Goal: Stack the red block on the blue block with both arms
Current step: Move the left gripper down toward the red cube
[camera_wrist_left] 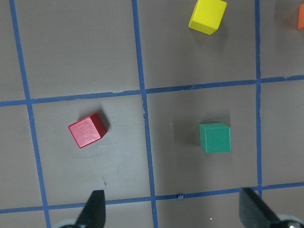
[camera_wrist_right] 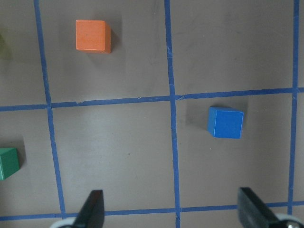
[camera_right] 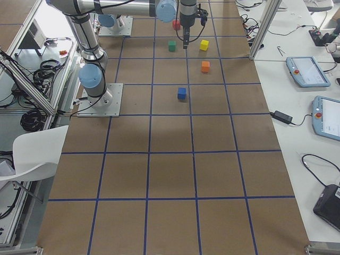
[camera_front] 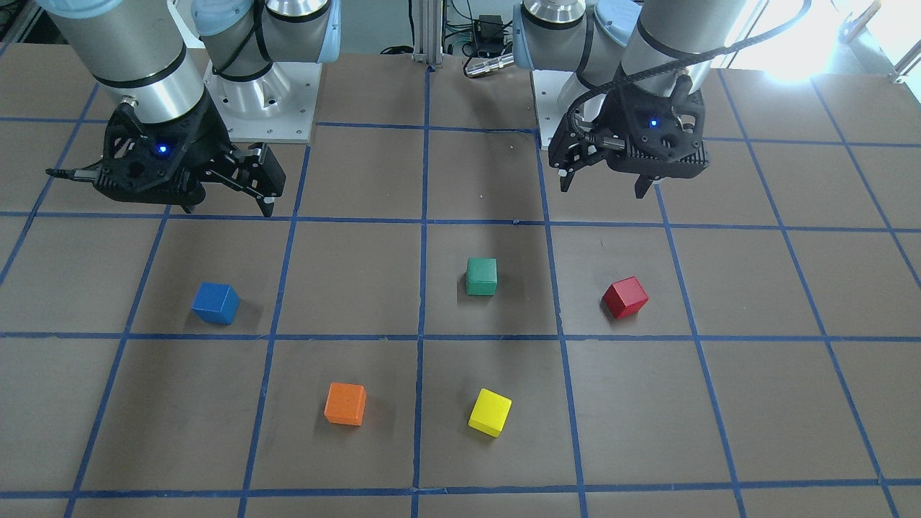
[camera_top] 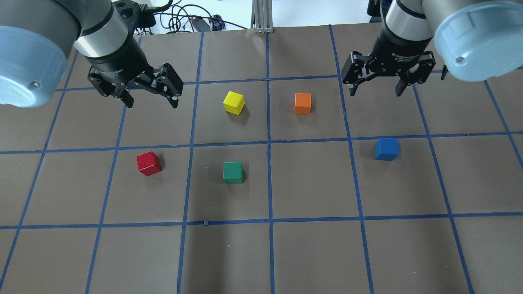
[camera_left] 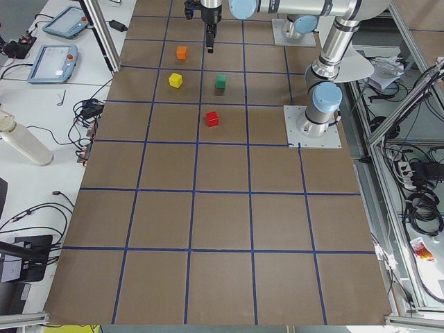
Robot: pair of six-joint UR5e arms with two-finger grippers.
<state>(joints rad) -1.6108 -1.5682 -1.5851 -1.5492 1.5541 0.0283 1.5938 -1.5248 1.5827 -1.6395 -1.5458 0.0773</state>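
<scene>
Left tool (camera_top: 152, 104) and right tool (camera_top: 375, 93) gape (green block (camera_top: 233, 172) between red block (camera_top: 149, 163), blue block (camera_top: 386, 149)).

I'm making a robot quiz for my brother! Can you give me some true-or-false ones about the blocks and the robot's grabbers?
1. The red block sits on top of the blue block. False: they lie far apart on the table.
2. The left gripper and the right gripper are both open and empty. True.
3. Five blocks lie on the table. True.
4. The yellow block touches the orange block. False: there is a gap between them, with a blue tape line running through it.
</scene>
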